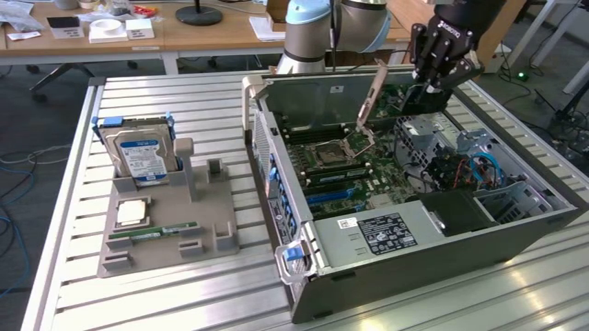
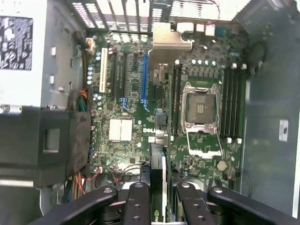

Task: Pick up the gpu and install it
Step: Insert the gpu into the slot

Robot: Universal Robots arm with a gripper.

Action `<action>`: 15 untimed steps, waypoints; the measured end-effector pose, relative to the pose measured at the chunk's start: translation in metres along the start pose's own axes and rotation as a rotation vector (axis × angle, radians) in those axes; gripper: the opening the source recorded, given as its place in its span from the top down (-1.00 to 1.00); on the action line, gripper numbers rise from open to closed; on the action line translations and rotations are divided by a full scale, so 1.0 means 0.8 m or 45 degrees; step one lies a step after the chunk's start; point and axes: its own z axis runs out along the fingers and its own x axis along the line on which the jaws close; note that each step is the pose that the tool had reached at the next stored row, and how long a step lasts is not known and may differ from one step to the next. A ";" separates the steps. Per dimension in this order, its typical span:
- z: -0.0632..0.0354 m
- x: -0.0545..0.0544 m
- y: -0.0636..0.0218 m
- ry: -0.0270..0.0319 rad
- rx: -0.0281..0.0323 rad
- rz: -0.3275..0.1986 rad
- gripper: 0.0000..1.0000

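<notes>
Fingers [image 2: 137, 201] pinch the gpu [image 2: 157, 168] edge-on above the motherboard [image 2: 122, 93], at one o'clock of the open case [image 1: 414, 262] in the exterior view.

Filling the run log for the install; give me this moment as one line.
gripper: shut on gpu | gpu: held over motherboard of open case | blue slot: empty | install: not done
</notes>
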 end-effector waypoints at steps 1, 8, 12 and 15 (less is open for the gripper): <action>0.000 0.000 0.000 0.0014 -0.0005 -0.022 0.47; 0.000 0.000 0.000 0.0108 -0.0041 -0.175 0.47; 0.000 0.000 0.000 0.0165 -0.0060 -0.263 0.47; 0.001 0.000 0.000 0.0206 -0.0075 -0.327 0.47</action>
